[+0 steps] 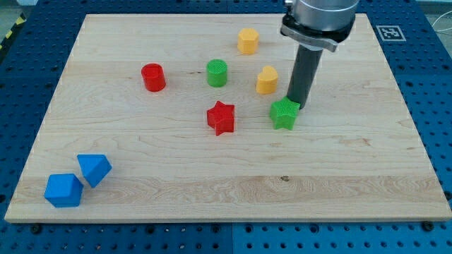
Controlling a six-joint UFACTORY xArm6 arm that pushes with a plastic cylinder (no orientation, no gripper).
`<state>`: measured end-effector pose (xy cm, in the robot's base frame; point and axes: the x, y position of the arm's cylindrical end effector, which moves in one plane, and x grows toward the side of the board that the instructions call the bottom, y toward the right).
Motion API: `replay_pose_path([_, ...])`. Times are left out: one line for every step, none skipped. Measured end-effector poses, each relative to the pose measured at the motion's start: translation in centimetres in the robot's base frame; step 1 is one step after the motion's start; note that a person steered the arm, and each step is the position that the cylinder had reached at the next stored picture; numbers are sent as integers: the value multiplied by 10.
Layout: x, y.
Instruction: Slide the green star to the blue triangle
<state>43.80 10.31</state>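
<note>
rod upright, no jaws, my tip [294, 106] touching green star [284, 114] at upper right.

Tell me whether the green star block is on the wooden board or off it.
On it. The green star block lies flat on the wooden board, well inside its edges, with my tip at its upper right side.

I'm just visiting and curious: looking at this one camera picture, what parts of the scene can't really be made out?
- My tip: its very end sits right at the green star's upper right; actual contact cannot be told from this view.
- The arm above the rod: cut off by the view's top edge.
- Blue triangle and blue cube: touching or narrowly apart, unclear.
- Marker off the board's top right corner: pattern too small to read.
</note>
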Motion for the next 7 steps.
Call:
replay_pose_path([0,-9])
replay_pose_path([17,-9])
replay_pose_path([47,-10])
replay_pose_path([70,-28])
replay_pose_path([85,-55])
replay_pose_path([114,-56])
replay_pose_path([131,-61])
